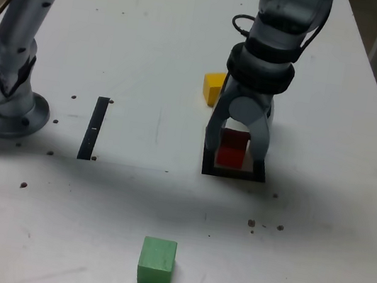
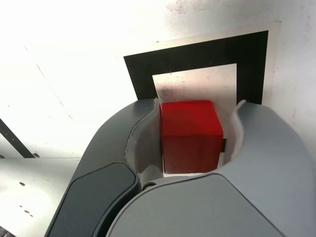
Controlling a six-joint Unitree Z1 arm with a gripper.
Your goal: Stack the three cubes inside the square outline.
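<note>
- Exterior view: a thick black square outline (image 1: 233, 174) with a pale white centre lies flat on the white, speckled table (image 1: 146, 48); I place everything else by it.
- Inside the outline sits the solid red cube with matte faces (image 1: 231, 155), flat on the pale centre.
- The grey two-fingered claw (image 1: 236, 148) comes down over the outline, its fingers spread on either side of the red cube.
- From the wrist view, a gap shows between one finger and the red cube, while the other finger is right up beside it; whether that one touches, I can't tell. I don't see a pinch.
- The yellow matte cube (image 1: 212, 89) is beyond the outline and a bit towards the exterior view's left, partly hidden by the claw.
- The green matte cube (image 1: 156, 263) is well apart from the outline, on the near side and towards the exterior view's left.
- A thin straight black strip (image 1: 93, 129) lies off the outline's side, at the exterior view's left.
- Farther out that same way from the outline stands a rounded grey base (image 1: 16, 118).
</note>
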